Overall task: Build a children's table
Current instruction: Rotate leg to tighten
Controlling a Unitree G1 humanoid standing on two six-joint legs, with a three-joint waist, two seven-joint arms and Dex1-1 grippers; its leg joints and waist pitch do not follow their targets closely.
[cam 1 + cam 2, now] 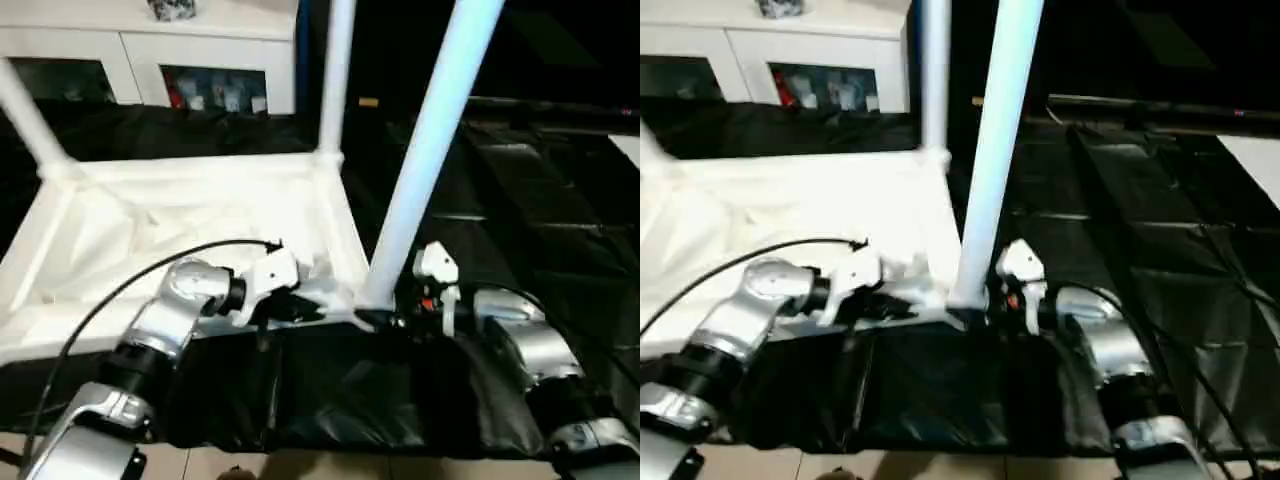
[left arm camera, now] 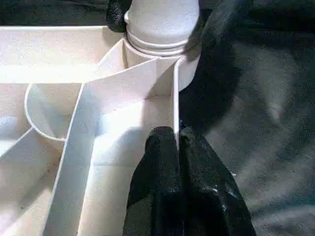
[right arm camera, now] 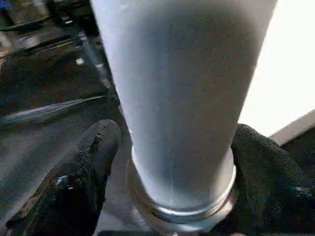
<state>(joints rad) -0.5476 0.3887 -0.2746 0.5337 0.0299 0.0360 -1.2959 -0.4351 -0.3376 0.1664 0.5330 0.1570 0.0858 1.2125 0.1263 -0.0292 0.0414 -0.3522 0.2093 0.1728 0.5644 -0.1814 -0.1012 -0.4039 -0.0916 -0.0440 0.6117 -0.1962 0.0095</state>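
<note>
I'm looking at the white plastic table top [image 1: 190,230] lying upside down, ribbed underside up, on the black-draped surface [image 1: 560,200]. Three white tapered tube legs are standing in corner sockets: the far-left leg [image 1: 25,115], the far-right leg [image 1: 335,75], and the near-right leg [image 1: 430,150], which I'm working on now. The near-left corner is hidden behind my left arm, so I can't tell about a fourth leg; I'm judging the build as mostly done, with this leg's seating and maybe one more leg left.

My left gripper [image 2: 178,142] is clenching on the thin near edge wall of the top, jaws pinched together on it, with the round socket [image 2: 162,59] straight ahead of the jaws.

My right gripper [image 3: 170,157] is closing, one black finger [image 3: 93,152] on each side of the near-right leg's base just above the socket collar; jaws are flanking it, and I can't tell if they're touching.
</note>
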